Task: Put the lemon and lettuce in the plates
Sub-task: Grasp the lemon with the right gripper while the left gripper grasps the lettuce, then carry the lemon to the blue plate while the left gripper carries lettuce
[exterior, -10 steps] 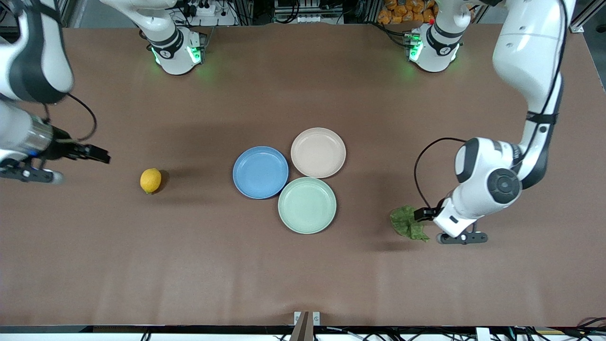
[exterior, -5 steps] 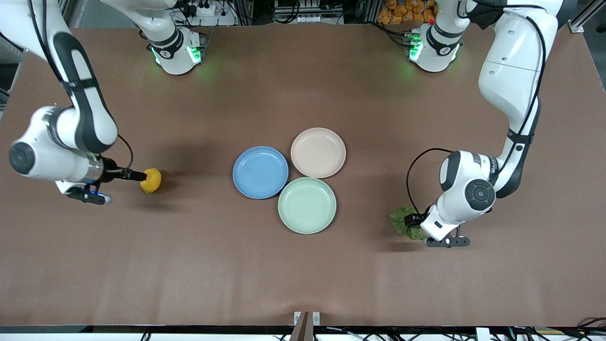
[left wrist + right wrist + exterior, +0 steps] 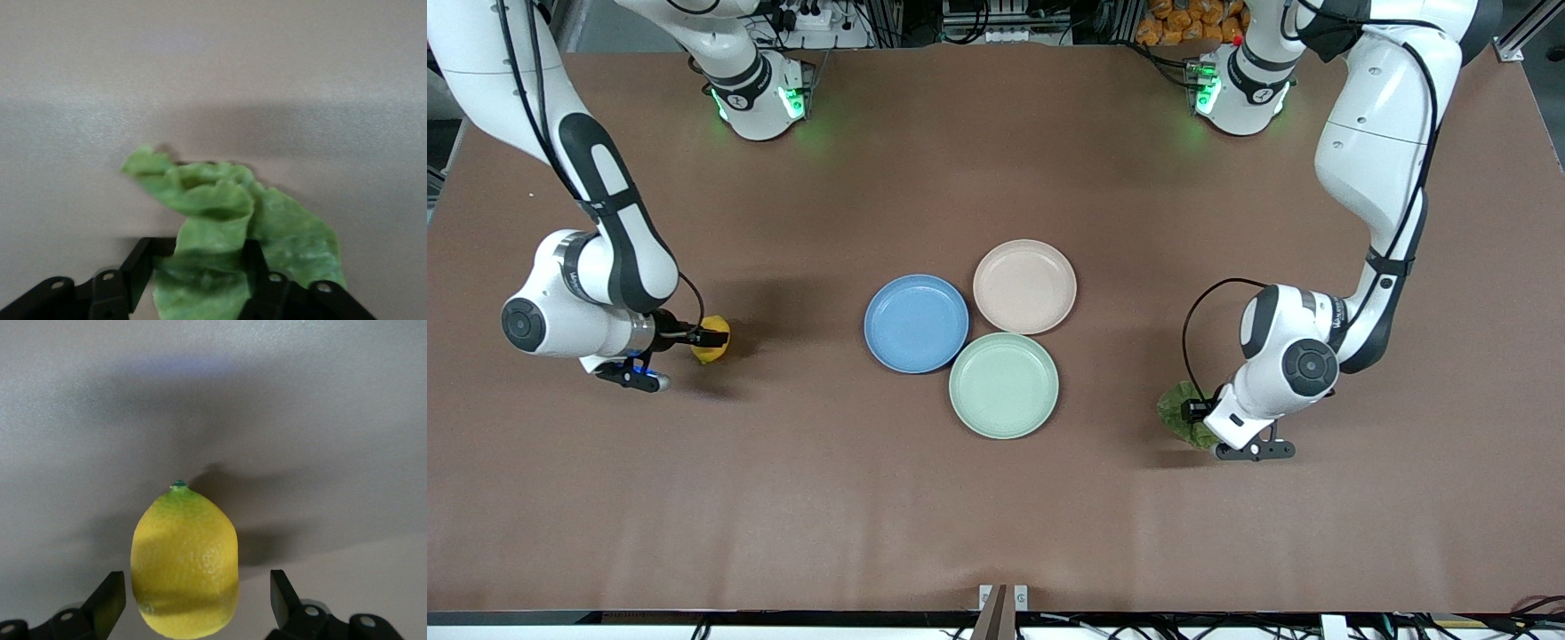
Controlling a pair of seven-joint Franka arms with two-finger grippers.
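The yellow lemon (image 3: pixel 710 354) lies on the brown table toward the right arm's end. My right gripper (image 3: pixel 717 339) is down at it, open, one finger on each side with gaps; the right wrist view shows the lemon (image 3: pixel 185 560) between the spread fingers of that gripper (image 3: pixel 197 600). The crinkled green lettuce (image 3: pixel 1176 411) lies on the table toward the left arm's end. My left gripper (image 3: pixel 1195 414) is low over it, partly closed and closing, with the leaf (image 3: pixel 220 220) bunching up between its fingers (image 3: pixel 199 267). The blue plate (image 3: pixel 916 323) and beige-pink plate (image 3: pixel 1024 286) sit empty mid-table.
A pale mint-green plate (image 3: pixel 1003 385) touches the other two plates, nearer the front camera. Bare brown table lies between each arm's object and the plates. The arm bases stand along the table's edge farthest from the camera.
The right gripper came in from the table's end and lowered around the lemon. The left gripper slid farther over the lettuce. Lemon, lettuce and plates have stayed put.
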